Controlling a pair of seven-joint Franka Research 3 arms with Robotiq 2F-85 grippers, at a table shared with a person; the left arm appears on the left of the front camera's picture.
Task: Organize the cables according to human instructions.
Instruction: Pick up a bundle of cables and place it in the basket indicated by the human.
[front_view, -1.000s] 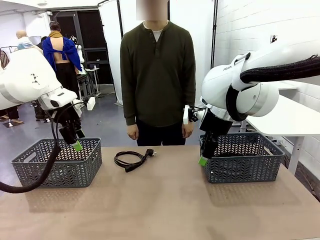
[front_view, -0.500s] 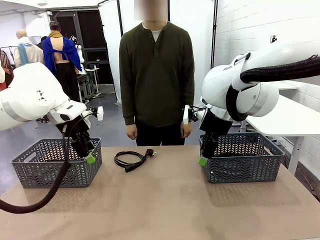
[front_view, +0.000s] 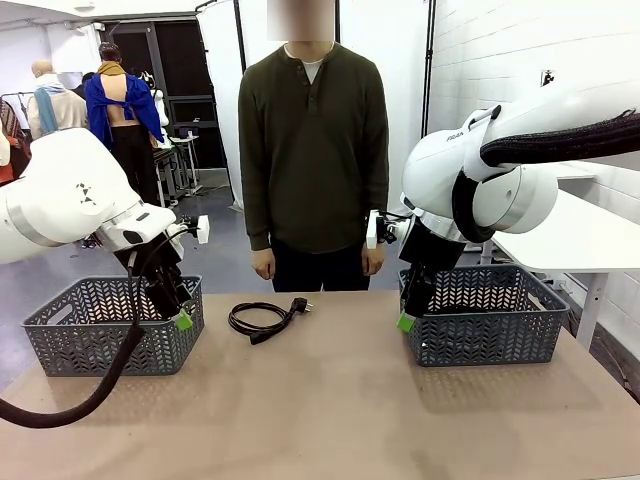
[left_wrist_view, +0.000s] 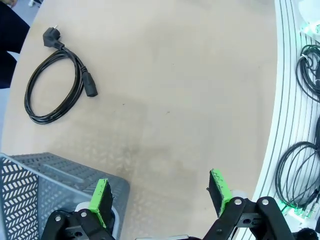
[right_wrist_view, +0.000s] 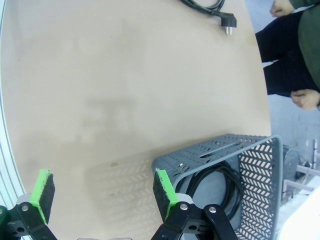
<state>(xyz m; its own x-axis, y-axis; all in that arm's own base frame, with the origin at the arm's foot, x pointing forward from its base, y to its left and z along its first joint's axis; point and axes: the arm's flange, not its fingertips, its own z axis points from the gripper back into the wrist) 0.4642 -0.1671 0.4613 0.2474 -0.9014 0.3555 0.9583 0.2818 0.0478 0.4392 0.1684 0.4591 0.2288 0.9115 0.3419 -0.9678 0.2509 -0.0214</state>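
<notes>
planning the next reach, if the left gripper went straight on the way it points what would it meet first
Probably bare table. The left gripper, open, looks down past the basket corner; the cable lies off to one side of that line. Depth is unclear, so one finger might clip the basket rim.

My count: cords, baskets, tools

I see two cords: one cord (front_view: 262, 319) coiled on the surface (front_view: 330, 400), one cord (right_wrist_view: 217, 182) in my right basket (front_view: 487, 314). Two baskets with the left basket (front_view: 112, 324). Two tools: left tool (left_wrist_view: 159, 195), right tool (right_wrist_view: 102, 192). One person (front_view: 313, 150).
</notes>
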